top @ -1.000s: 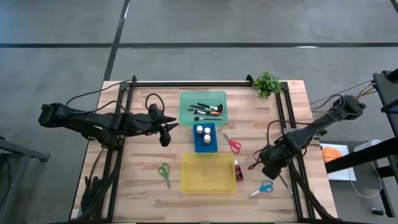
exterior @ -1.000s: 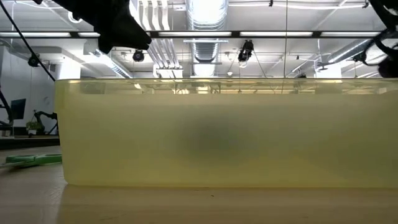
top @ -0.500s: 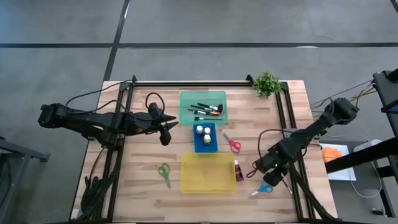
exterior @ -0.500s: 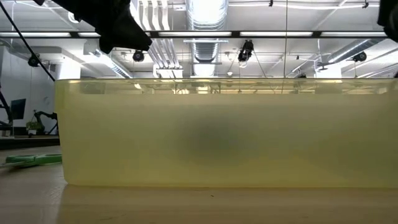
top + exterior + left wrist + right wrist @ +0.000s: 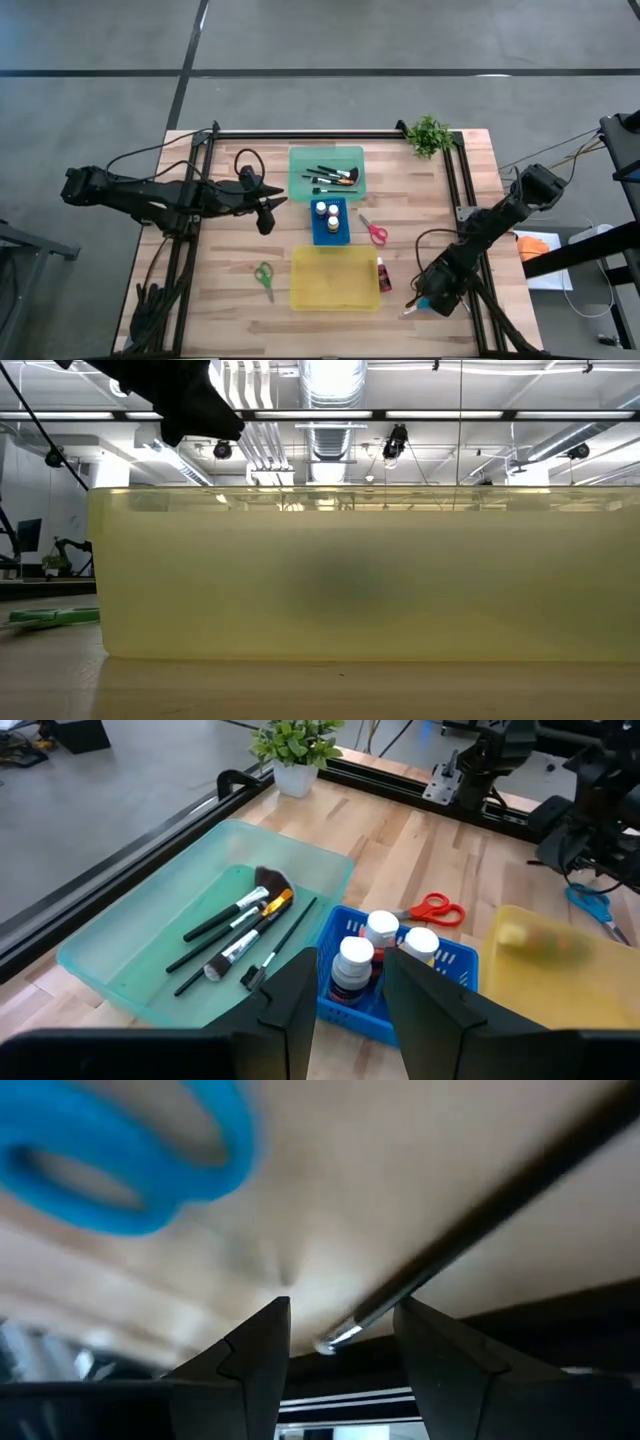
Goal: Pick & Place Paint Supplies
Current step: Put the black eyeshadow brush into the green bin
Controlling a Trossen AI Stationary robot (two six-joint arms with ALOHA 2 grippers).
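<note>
Hovering low at the frame's lower right, the right claw (image 5: 428, 300) gapes over a thin black-handled brush (image 5: 120, 1170); the left claw (image 5: 266, 215) waits left of centre, fingers apart, empty.

A robotics lab or workshop hall: a wooden bench (image 5: 230, 290) framed by black rails (image 5: 330, 133) stands on a bare grey concrete floor (image 5: 320, 40), beneath exposed ceiling ducts (image 5: 330, 385), strip lights (image 5: 420, 415) and hanging cables.
</note>
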